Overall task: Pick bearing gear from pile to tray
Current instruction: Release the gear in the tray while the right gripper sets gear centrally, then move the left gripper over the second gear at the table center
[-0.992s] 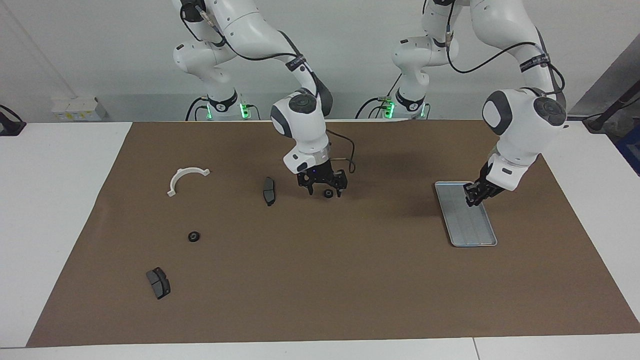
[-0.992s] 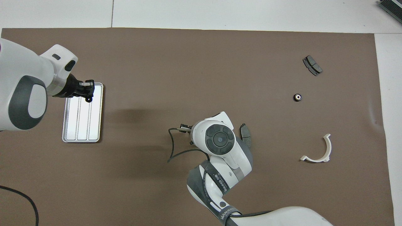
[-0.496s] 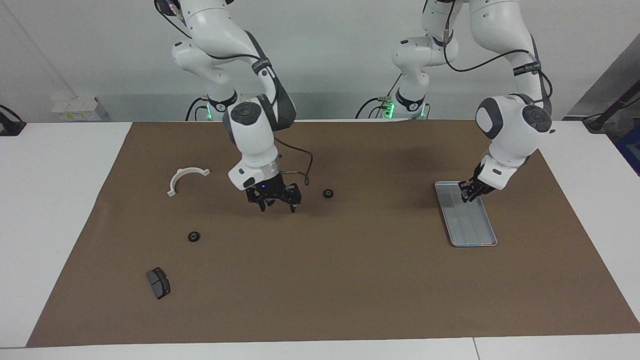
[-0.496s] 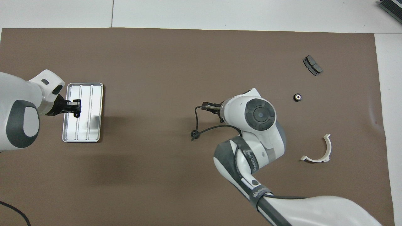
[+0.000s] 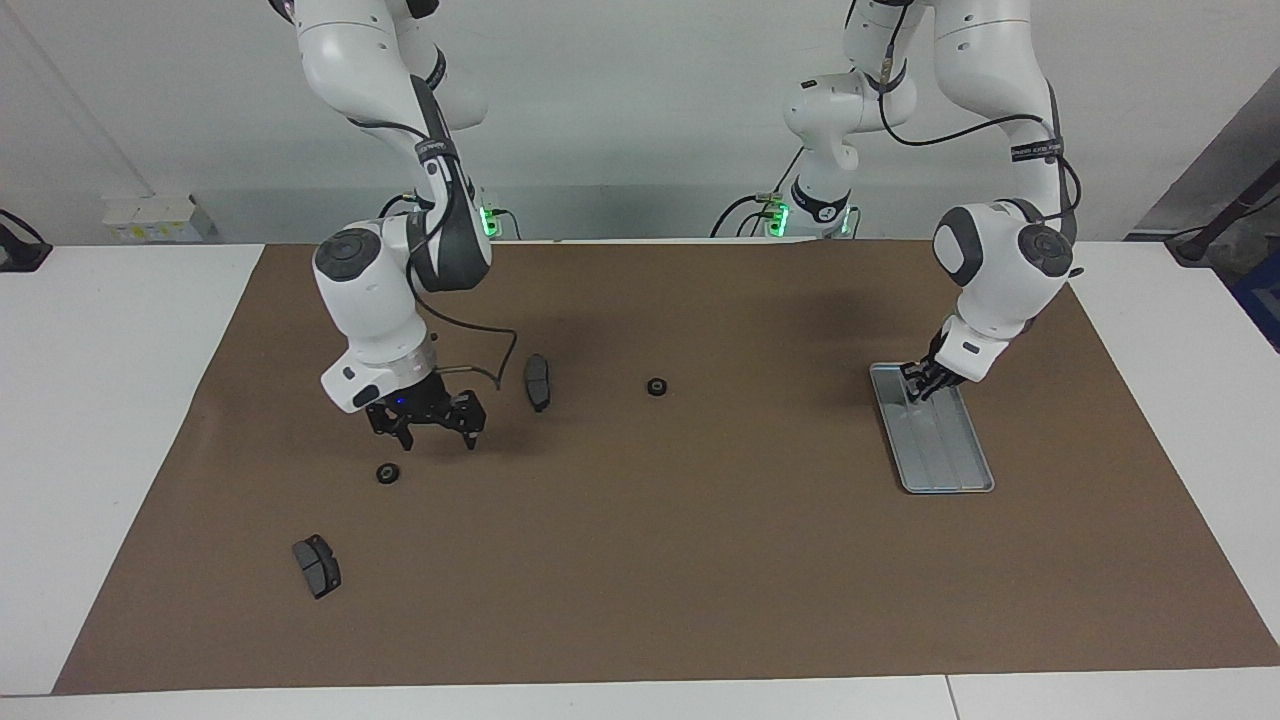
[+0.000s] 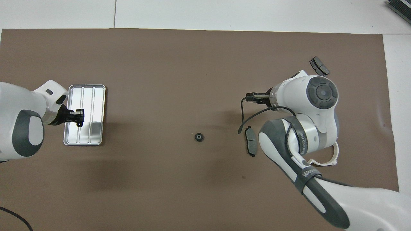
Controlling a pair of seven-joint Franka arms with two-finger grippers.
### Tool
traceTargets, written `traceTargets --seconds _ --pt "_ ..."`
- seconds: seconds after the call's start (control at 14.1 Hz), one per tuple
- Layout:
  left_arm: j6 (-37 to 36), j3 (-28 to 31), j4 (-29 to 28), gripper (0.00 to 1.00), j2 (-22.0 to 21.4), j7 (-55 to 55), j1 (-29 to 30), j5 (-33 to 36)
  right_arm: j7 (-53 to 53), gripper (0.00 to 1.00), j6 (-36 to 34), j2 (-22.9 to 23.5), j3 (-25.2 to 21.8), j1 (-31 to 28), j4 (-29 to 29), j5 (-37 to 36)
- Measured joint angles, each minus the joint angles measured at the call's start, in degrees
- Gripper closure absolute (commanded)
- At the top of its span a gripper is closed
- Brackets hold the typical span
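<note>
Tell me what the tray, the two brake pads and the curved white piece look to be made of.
Tray: probably metal, silver-grey with bright glare on its ribbed floor.
Brake pad beside the right arm and brake pad farthest from the robots: dull dark grey, no shine; likely friction material on a backing, but that is uncertain.
White half-ring: matte white, probably plastic.

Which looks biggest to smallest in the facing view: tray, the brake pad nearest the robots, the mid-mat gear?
1. tray, clearly largest.
2. brake pad, a narrow sliver.
3. gear, smallest.
All three lie on the mat, so nearness hardly skews this.
</note>
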Motion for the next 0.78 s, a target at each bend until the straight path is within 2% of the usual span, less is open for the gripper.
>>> traceTargets --seconds 0.14,0.21,0.5,0.64,0.78 --pt "0.2 -0.2 -0.2 0.58 0.0 0.0 0.0 0.0 -1.8 0.00 0.0 0.5 0.0 -3.0 0.0 -1.5" --pt "0.3 -0.2 -0.2 0.56 0.0 0.0 -0.1 0.0 -2.7 0.00 0.0 0.9 0.0 -4.0 0.0 -1.6" --pt "0.6 -0.3 0.1 0.56 0.0 0.0 -0.3 0.0 -4.7 0.00 0.1 4.6 0.0 -5.6 1.5 -1.6" --pt "0.7 -0.3 0.7 0.60 0.0 0.0 -0.8 0.0 -4.7 0.08 0.2 6.8 0.0 -5.6 2.7 -1.6" --pt "0.7 -0.5 1.6 0.61 0.0 -1.2 -2.1 -0.1 -4.7 0.15 0.5 8.2 0.0 -5.8 3.5 -1.6"
